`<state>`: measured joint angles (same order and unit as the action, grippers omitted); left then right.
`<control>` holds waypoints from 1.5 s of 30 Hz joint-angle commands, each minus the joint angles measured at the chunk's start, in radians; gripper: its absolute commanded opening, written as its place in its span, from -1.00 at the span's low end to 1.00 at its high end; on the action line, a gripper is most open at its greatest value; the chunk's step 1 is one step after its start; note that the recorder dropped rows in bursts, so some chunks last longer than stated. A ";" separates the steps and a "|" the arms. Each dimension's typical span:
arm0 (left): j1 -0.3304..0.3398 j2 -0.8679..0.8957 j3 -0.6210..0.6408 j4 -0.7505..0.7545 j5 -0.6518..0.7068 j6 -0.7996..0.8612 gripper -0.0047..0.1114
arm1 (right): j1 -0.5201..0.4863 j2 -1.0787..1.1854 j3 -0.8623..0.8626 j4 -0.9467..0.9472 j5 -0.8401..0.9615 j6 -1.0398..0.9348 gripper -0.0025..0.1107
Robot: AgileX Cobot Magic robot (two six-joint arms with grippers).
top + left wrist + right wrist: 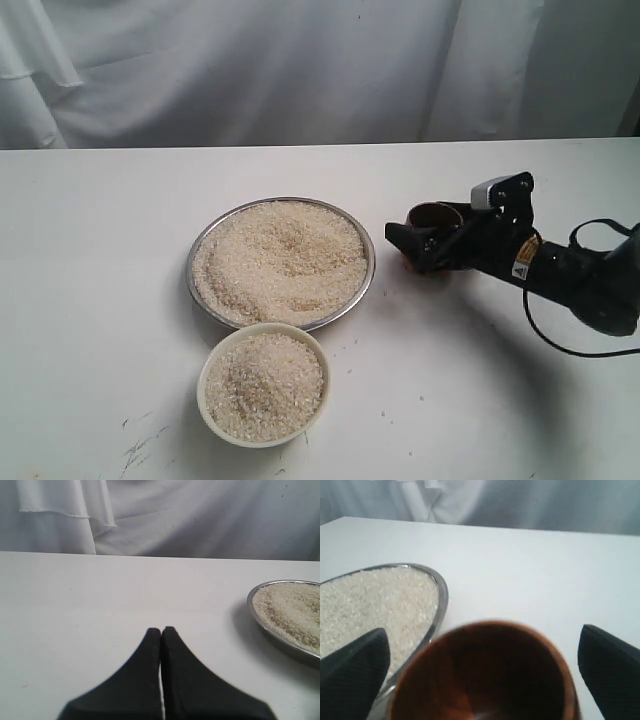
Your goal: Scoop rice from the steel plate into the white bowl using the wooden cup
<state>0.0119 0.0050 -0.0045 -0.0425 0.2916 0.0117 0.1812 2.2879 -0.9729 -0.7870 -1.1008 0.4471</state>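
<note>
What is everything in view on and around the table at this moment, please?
steel plate: one, silver, mid-table.
rice: two heaps, off-white, on plate and in bowl.
white bowl: one, cream, beside the plate, nearer the camera.
wooden cup: one, reddish-brown, upright, right of the plate.
table: one, white.
curtain: one, white, behind the table.
right gripper: one, black, open around the cup.
left gripper: one, black, shut, over bare table.

Wooden cup [435,214] stands beside steel plate [371,262]; white bowl [204,385] holds rice [265,385].
</note>
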 commanded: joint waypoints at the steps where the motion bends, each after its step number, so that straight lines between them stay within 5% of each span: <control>1: -0.002 -0.005 0.005 -0.001 -0.006 -0.003 -0.92 | -0.006 -0.097 -0.002 -0.009 0.015 0.002 0.68; 8: -0.002 -0.005 0.005 -0.001 -0.006 -0.003 -0.92 | -0.006 -0.253 0.010 -0.019 0.044 0.030 0.67; 12: -0.002 -0.005 0.005 -0.001 -0.006 -0.003 -0.92 | -0.006 -0.410 0.039 0.034 0.217 0.102 0.51; 18: -0.002 -0.005 0.005 -0.001 -0.006 -0.003 -0.92 | 0.010 -0.657 0.054 0.135 0.562 0.239 -0.18; 23: -0.002 -0.005 0.005 -0.001 -0.006 -0.003 -0.92 | 0.017 -0.832 0.054 0.059 0.633 0.305 -0.96; 31: -0.002 -0.005 0.005 -0.001 -0.006 -0.003 -0.92 | 0.017 -0.998 0.054 -0.062 0.651 0.529 -0.96; 45: -0.002 -0.005 0.005 -0.001 -0.006 -0.003 -0.92 | 0.017 -1.195 0.054 -0.074 0.725 0.598 -0.96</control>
<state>0.0119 0.0050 -0.0045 -0.0425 0.2916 0.0117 0.1978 1.1380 -0.9260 -0.8438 -0.4323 1.0379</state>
